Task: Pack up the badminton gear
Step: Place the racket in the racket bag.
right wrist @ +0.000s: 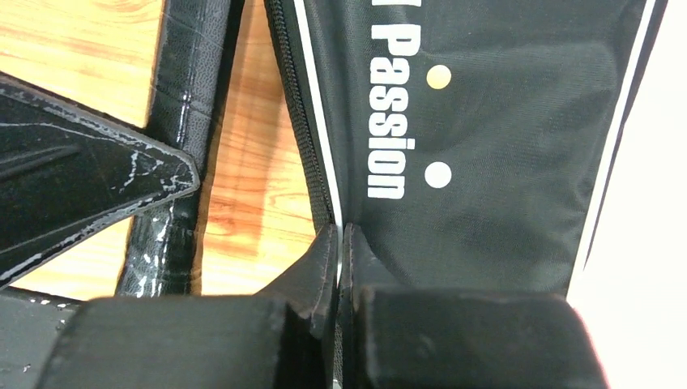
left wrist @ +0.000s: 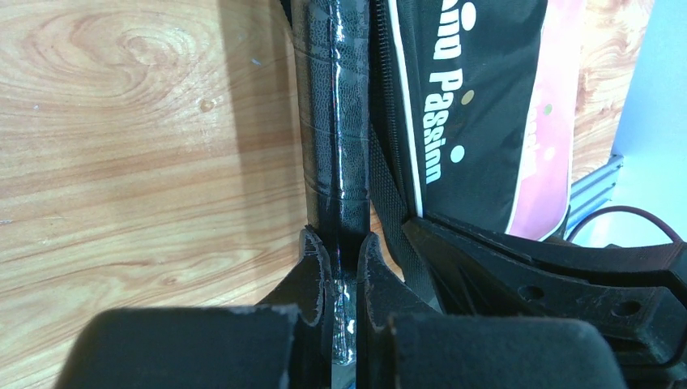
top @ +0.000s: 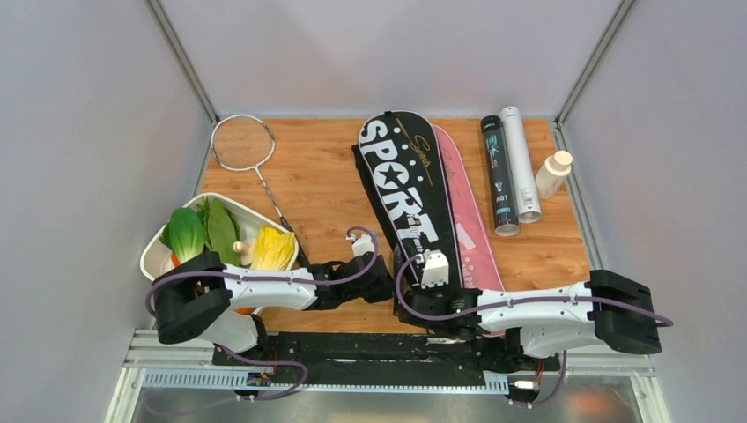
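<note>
Black "SPORT" racket bag (top: 407,198) lies along the worktop (top: 317,185), its long axis running straight away from the arm bases. Your right end effector (right wrist: 340,235) is pressed together on its zippered left edge. Just left of that edge and parallel to it, across a strip of bare wood, the black-wrapped racket handle (left wrist: 336,138) is pinched in your left end effector (left wrist: 340,243), so any move into the bag likely goes rightward.

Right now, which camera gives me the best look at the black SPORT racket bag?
Top external: the black bag shows nearly whole, lying over the pink bag. The left wrist view catches only its lower end beside the racket handle; the right wrist view only the patch where the right gripper pinches its edge.
</note>
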{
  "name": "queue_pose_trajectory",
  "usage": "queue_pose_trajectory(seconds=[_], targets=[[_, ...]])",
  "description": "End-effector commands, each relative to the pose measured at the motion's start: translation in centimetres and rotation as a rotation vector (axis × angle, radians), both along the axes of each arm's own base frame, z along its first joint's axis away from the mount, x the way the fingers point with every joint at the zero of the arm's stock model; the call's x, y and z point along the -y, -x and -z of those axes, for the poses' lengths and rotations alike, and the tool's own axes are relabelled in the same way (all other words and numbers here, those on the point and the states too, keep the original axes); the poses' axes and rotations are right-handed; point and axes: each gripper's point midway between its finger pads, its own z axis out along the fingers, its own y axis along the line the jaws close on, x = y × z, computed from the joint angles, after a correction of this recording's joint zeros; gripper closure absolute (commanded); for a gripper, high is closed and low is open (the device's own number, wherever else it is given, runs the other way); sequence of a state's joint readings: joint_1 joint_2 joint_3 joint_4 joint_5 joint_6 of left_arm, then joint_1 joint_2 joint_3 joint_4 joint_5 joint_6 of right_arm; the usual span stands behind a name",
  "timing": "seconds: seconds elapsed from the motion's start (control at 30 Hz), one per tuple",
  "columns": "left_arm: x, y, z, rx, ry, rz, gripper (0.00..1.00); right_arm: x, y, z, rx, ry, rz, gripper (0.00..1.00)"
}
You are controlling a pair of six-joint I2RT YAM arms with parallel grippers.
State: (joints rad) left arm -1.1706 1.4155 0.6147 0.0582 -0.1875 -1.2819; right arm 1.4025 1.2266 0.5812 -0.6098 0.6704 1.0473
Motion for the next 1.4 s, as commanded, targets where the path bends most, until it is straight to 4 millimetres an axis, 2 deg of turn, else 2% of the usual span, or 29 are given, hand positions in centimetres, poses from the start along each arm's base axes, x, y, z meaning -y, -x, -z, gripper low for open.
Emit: queue_pose_trajectory(seconds=[0.0, 0.17, 0.3, 0.5, 0.67, 0.83, 0.97, 1.03, 1.2, 1.3, 1.37], targets=[[1.5, -1.4, -3.6, 0.060, 0.123, -0.038, 1.00, -0.6, -0.3, -1.8, 0.058, -0.080, 0.031, 1.00], [2.1, -2.2, -4.6, 0.079, 0.151, -0.058, 1.00, -2.0, 0.5, -3.6, 0.088, -0.233, -0.003, 1.00], [2.5, -3.1, -5.8, 0.092, 0.184, -0.081, 1.00, -1.9, 1.2, -3.0, 0.073, -0.322, -0.015, 1.00], [3.0, -3.4, -7.4, 0.101, 0.244, -0.098, 1.00, -1.1, 1.3, -2.4, 0.064, -0.340, -0.009, 1.00], [2.9, -3.8, -6.4, 0.110, 0.211, -0.112, 1.00, -2.4, 1.4, -5.3, 0.073, -0.433, -0.027, 1.00], [3.0, -3.9, -6.0, 0.110, 0.192, -0.110, 1.00, -2.3, 0.8, -7.2, 0.104, -0.515, 0.014, 1.00], [2.8, -4.3, -6.4, 0.081, 0.243, -0.148, 1.00, -2.8, 1.3, -6.4, 0.080, -0.507, -0.016, 1.00], [3.0, -4.8, -7.3, 0.077, 0.302, -0.164, 1.00, -3.1, 1.9, -5.5, 0.052, -0.509, -0.040, 1.00], [3.3, -5.9, -8.3, 0.134, 0.251, -0.163, 1.00, -3.5, 2.7, -4.4, 0.013, -0.547, -0.054, 1.00], [3.3, -6.1, -7.6, 0.130, 0.236, -0.172, 1.00, -3.3, 2.5, -4.7, 0.028, -0.558, -0.047, 1.00], [3.1, -6.0, -7.0, 0.121, 0.239, -0.180, 1.00, -3.1, 2.2, -4.7, 0.046, -0.552, -0.040, 0.94]])
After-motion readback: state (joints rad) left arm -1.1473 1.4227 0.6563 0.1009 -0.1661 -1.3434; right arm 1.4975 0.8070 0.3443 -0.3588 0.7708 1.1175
